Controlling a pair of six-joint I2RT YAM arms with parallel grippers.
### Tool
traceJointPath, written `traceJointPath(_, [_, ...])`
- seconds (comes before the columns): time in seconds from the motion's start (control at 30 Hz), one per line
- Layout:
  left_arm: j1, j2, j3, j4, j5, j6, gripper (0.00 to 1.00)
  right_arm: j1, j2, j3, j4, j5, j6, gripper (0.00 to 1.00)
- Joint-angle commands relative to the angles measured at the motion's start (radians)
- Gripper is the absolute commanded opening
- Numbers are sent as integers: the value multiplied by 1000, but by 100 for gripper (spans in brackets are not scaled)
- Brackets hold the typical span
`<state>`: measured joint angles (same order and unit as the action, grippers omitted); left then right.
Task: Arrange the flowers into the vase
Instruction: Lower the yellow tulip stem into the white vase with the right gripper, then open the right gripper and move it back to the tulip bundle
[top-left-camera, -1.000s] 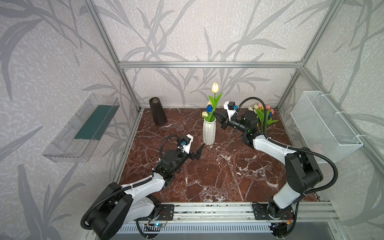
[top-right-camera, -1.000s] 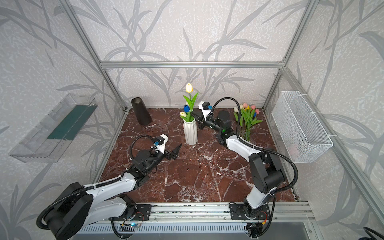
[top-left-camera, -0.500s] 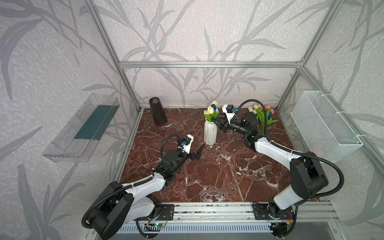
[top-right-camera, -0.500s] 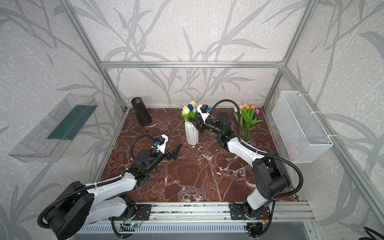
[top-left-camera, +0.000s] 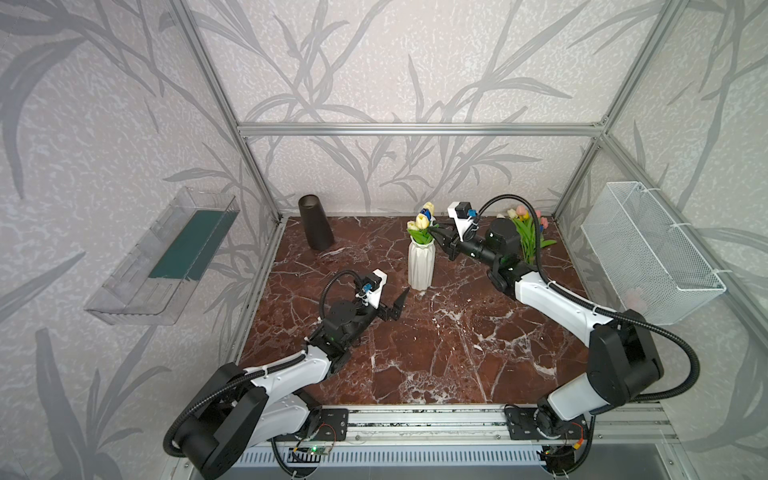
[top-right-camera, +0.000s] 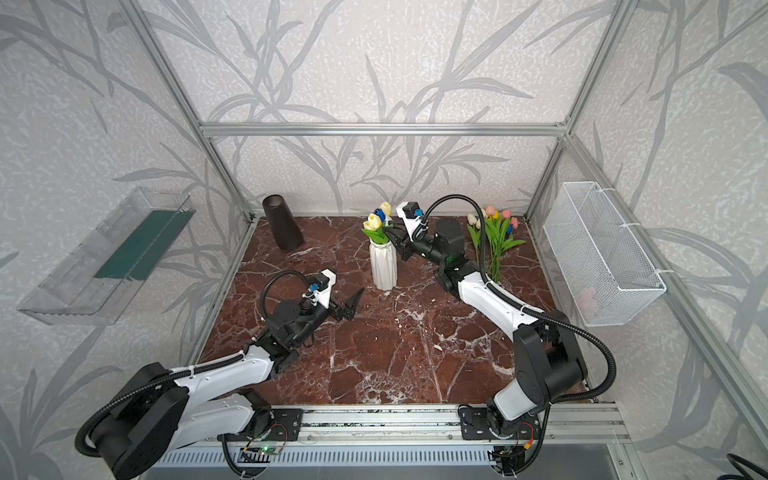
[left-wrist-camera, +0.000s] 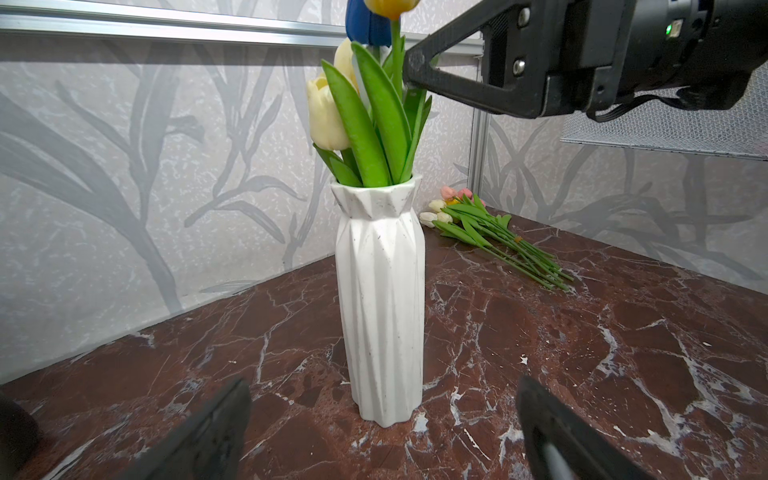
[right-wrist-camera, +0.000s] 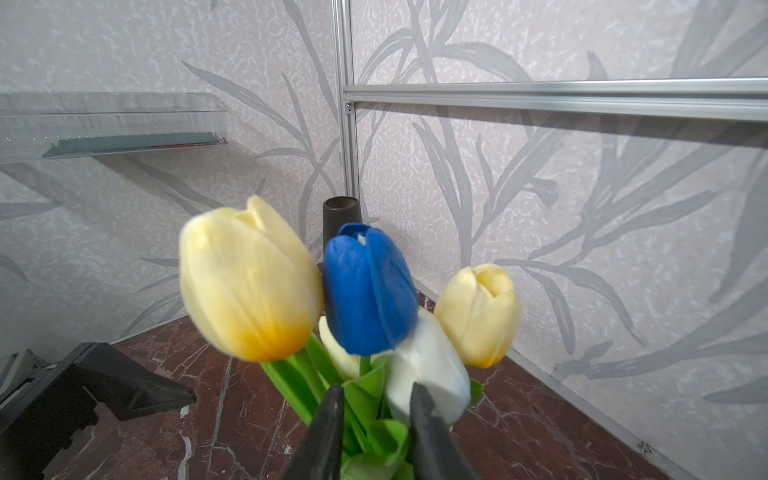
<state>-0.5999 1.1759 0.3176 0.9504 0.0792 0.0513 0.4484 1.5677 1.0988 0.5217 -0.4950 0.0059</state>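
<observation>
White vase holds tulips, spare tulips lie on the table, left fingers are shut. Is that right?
No. The left fingers are wide open, as the left wrist view shows. The rest stands: the white vase holds tulips, and spare tulips lie on the table.

The vase (left-wrist-camera: 380, 291) hides the flowers' (left-wrist-camera: 365, 116) stems; cream head (right-wrist-camera: 249, 282) looks blurred.

A white vase (left-wrist-camera: 380, 299) is stood upright on the marble table (left-wrist-camera: 602, 357), holding tulips (left-wrist-camera: 370, 116). The right gripper (left-wrist-camera: 415, 68) is poised by their leaves. A loose bunch (left-wrist-camera: 494, 235) is laid by the wall, well apart.
</observation>
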Motion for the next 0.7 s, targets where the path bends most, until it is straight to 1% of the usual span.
traceJointPath(0.0, [3, -19, -12, 13, -3, 5, 99, 9, 32, 24, -24, 20, -7, 29])
traceJointPath(0.2, [3, -22, -12, 9, -5, -1, 99, 26, 66, 41, -31, 42, -11, 28])
traceJointPath(0.4, [4, -19, -17, 13, -14, -3, 99, 36, 17, 27, -48, 30, -41, 28])
traceJointPath(0.5, [4, -19, -18, 13, -18, -1, 100, 35, -43, 2, -69, 50, -51, 33])
traceJointPath(0.57, [3, -18, -17, 17, -25, 1, 100, 34, -97, -23, -84, 68, -66, 40])
traceJointPath(0.67, [3, -18, -12, 17, -20, 1, 99, 9, -163, -53, -116, 112, -55, 43])
